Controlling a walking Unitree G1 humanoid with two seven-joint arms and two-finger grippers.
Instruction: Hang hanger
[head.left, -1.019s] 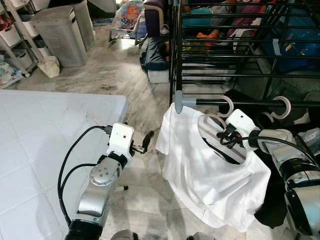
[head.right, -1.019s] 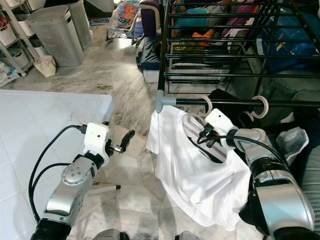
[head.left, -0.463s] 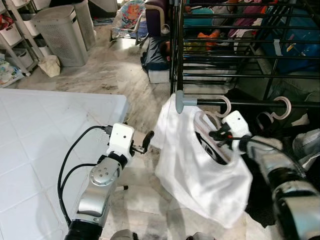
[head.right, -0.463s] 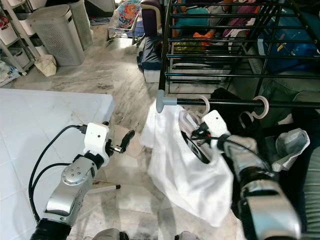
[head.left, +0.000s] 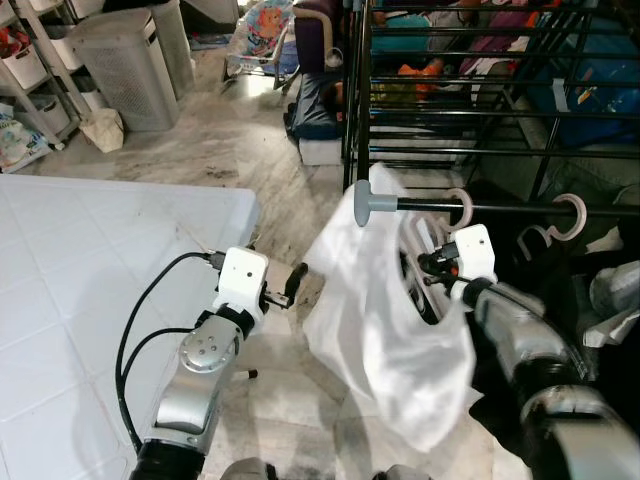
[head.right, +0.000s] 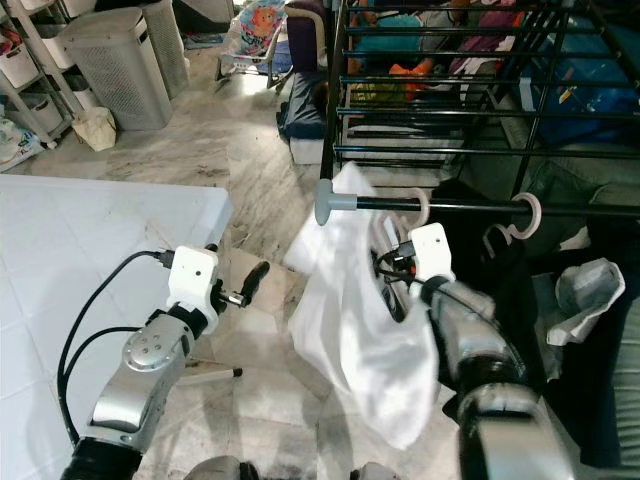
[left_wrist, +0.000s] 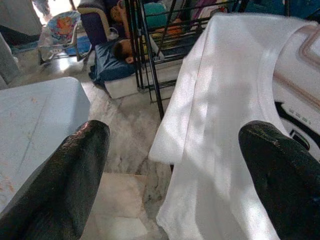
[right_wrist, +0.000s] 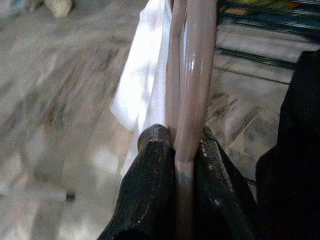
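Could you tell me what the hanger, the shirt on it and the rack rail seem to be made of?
The hanger, clamped in the right gripper, looks like glossy pinkish plastic: smooth, with bright highlights. The white shirt seems a thin woven or knit fabric, probably cotton, matte, draping in soft folds. The rack rail looks like dark painted metal tube with a grey plastic end cap.

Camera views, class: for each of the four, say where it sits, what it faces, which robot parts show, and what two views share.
Left eye: head, down at rack; both arms.
Right eye: same scene, shifted sideways.
Left wrist: faces white shirt; open black fingers.
Right wrist: fingers pinch pink hanger.
Shared: shirt.
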